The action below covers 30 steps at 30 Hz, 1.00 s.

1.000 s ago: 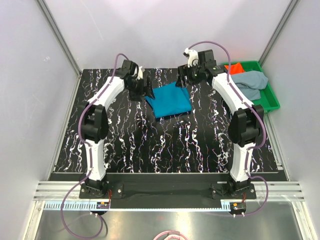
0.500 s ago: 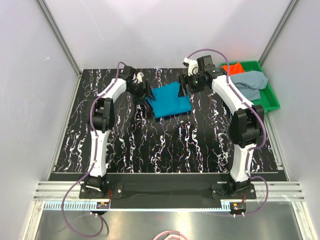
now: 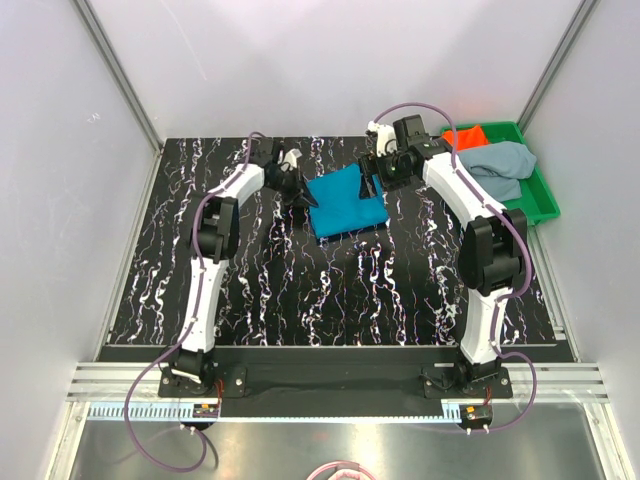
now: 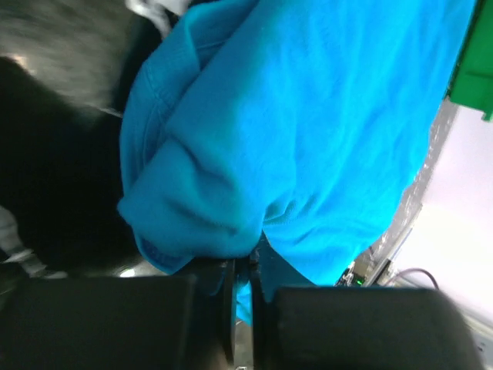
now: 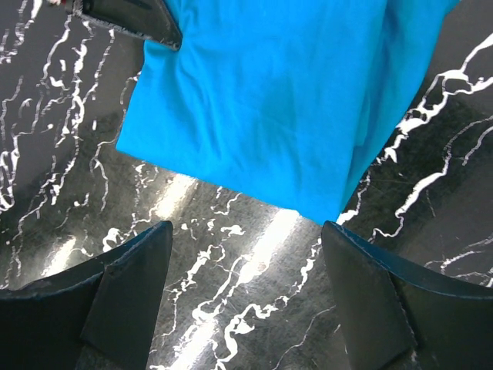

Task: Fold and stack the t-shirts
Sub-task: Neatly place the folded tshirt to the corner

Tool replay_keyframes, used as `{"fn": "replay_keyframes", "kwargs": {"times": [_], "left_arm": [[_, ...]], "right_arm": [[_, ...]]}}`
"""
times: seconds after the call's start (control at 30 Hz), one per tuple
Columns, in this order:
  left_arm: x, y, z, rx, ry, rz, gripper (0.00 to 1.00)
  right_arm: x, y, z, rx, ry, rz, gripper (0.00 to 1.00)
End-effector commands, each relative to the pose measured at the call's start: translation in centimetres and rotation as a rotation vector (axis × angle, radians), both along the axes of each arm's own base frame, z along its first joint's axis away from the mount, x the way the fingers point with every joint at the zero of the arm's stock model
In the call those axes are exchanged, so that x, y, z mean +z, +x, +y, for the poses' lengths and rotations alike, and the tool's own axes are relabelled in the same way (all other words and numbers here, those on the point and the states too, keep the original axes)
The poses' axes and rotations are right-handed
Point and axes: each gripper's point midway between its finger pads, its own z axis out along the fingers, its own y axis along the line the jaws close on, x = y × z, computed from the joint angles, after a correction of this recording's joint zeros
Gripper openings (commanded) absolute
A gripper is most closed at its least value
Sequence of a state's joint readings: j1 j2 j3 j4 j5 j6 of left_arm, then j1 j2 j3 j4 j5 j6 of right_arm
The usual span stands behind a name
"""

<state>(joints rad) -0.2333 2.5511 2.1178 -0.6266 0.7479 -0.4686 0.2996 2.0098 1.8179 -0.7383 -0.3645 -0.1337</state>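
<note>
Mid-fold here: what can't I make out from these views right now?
Top view: orange shirt mostly buried under the grey shirt in the tray.
Left wrist view: teal shirt fills the frame; layers pinched by the left gripper unclear.
Right wrist view: teal shirt's far edge cut off by the frame top.

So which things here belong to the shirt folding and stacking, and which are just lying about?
Belong to the job:
- teal-blue shirt, pinched at one edge by the left pincer
- orange-red shirt and grey-blue shirt, heaped in the green tray
- right pincer, open by the teal-blue shirt's edge

Just there:
- green tray
- marbled table
</note>
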Motion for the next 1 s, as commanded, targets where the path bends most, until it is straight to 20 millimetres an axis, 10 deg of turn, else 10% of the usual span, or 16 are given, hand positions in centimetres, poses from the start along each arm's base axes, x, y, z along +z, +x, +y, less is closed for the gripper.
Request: {"fn": "replay_keyframes", "kwargs": {"times": [0.0, 0.17, 0.3, 0.97], "left_arm": [[0.5, 0.1, -0.5, -0.018, -0.011, -0.029, 0.01], [4.0, 1.2, 3.4, -0.006, 0.121, -0.151, 0.0], [7.8, 2.8, 10.2, 0.058, 0.331, -0.281, 0.0], [10.3, 4.7, 34.5, 0.092, 1.123, -0.329, 0.0]], "right_arm": [[1.8, 0.6, -0.7, -0.006, -0.015, -0.074, 0.86], [2.0, 0.1, -1.0, 0.0, -0.024, -0.081, 0.86], [2.4, -0.7, -1.2, -0.001, -0.024, -0.091, 0.86], [4.7, 0.0, -1.5, -0.016, 0.002, -0.141, 0.87]]}}
